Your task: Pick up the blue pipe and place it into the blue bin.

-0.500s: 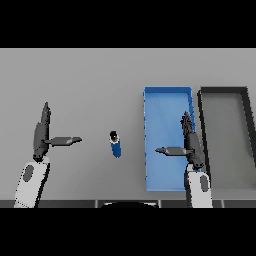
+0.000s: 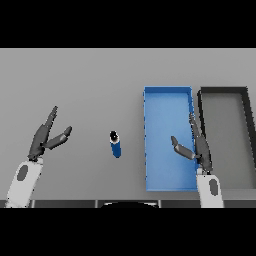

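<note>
1. Right hand [image 2: 199, 146]: dark fingers straight, thumb spread wide, holding nothing, over the blue bin's [image 2: 150, 150] right side.
2. Left hand [image 2: 46, 138]: fingers straight and parted, empty, at the bench's [image 2: 75, 75] left.
3. Blue pipe [image 2: 115, 145]: short smooth cylinder, dark-capped, on the bench left of the bin.
4. Dark bin [image 2: 250, 130]: rectangular, beside the blue one.

The dark bin [image 2: 227, 140] at the table's right edge is close to the picture's right side, but its right wall still shows. The right hand [image 2: 199, 145] covers part of the blue bin's [image 2: 165, 140] right wall. The blue pipe's [image 2: 115, 145] dark top end is too small to make out.
</note>
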